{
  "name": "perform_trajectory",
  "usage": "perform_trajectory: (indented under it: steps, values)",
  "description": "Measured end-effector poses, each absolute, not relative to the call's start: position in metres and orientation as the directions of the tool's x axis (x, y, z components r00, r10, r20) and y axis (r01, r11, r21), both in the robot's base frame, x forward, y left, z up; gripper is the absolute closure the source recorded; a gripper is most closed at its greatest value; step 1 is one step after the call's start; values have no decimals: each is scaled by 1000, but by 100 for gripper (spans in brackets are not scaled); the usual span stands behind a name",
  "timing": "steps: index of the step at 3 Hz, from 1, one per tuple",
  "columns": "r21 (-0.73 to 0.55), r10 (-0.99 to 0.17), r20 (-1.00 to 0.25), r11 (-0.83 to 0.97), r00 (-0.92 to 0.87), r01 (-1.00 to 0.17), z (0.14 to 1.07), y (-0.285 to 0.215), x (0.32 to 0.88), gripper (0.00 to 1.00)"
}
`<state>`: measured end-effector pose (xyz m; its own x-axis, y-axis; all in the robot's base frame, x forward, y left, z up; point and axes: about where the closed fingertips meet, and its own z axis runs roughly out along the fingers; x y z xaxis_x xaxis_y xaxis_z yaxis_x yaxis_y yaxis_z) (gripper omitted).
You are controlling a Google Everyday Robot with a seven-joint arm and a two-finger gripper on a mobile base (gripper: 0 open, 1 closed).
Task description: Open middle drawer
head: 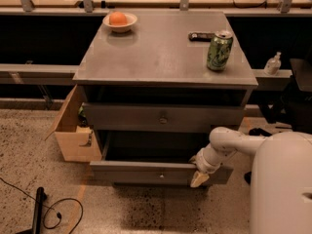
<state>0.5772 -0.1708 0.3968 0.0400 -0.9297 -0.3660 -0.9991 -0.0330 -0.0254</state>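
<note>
Although the middle drawer [136, 172] stands partly out from beneath the front edge of the worktop [161, 62], with its dark interior showing behind the front panel, some travel appears to remain; the step in hand is judged to be the outward pull. The drawer's long axis runs parallel to the worktop's front edge; its small round knob [161, 177] sits at the centre of the panel, below the midpoint of that edge. The gripper [200, 177], the only end effector, is at the right part of the same panel, below and forward of the front right corner; it is about half open; whether it is holding the panel cannot be told. From the gripper, the knob lies toward the worktop's left edge, near but apart; the bulk of the drawer lies on that same side. The coming move is judged to run straight away from the front edge, square to the long axis; an off-centre pull may skew the drawer. The drawer above [204, 118] sits further back; a can [219, 50] stands near the right edge.
</note>
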Motion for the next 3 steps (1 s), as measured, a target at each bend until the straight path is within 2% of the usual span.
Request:
perform_trajectory:
  steps: [2, 3]
  values:
    - [-1, -935, -353, -42, 39, -999, 403, -170, 566, 88]
    - [-1, -935, -353, -42, 39, -999, 404, -170, 566, 88]
